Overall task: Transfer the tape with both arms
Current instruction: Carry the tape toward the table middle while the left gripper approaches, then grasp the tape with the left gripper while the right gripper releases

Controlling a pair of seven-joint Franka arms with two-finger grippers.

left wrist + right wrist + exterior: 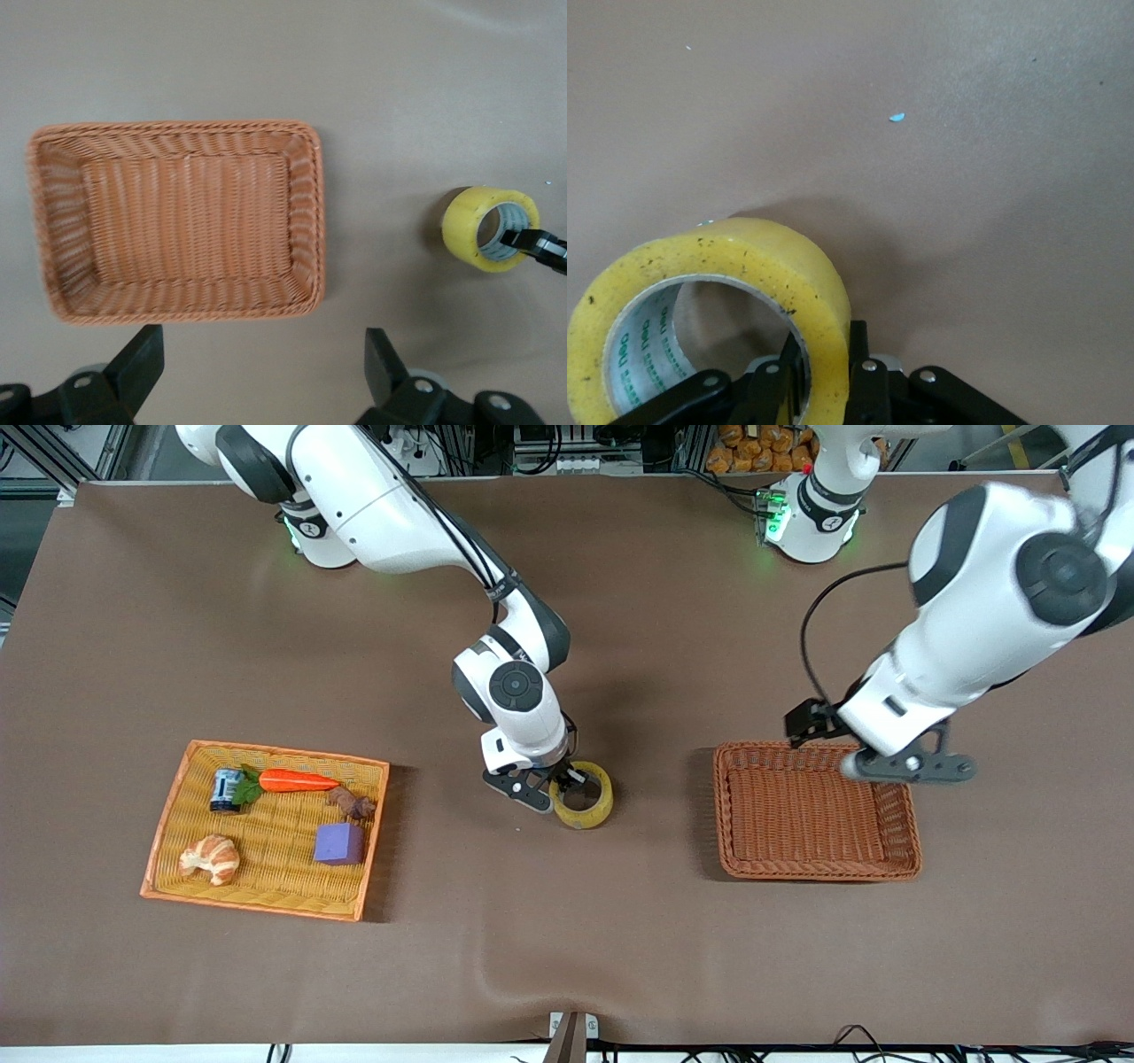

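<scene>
A yellowish roll of tape (582, 794) sits at the middle of the brown table (567, 957), its hole facing up, between two baskets. The right gripper (562, 786) is on it, at the roll's nine o'clock side in the front view, jaws pinching the roll's wall, one finger inside the grey core and one outside. Whether the roll rests on the table or is lifted just clear cannot be told.

At three o'clock from the tape lies an empty brown wicker basket (817, 868). The left gripper (912, 767) hovers over its edge, jaws spread wide, holding nothing; that arm is moving.

At nine o'clock, well apart, an orange tray (165, 841) holds a carrot (297, 780), croissant (210, 858), purple cube (338, 844) and small can (225, 789).

Judged from this, the tape appears about halfway; handing over and placing remain.
</scene>
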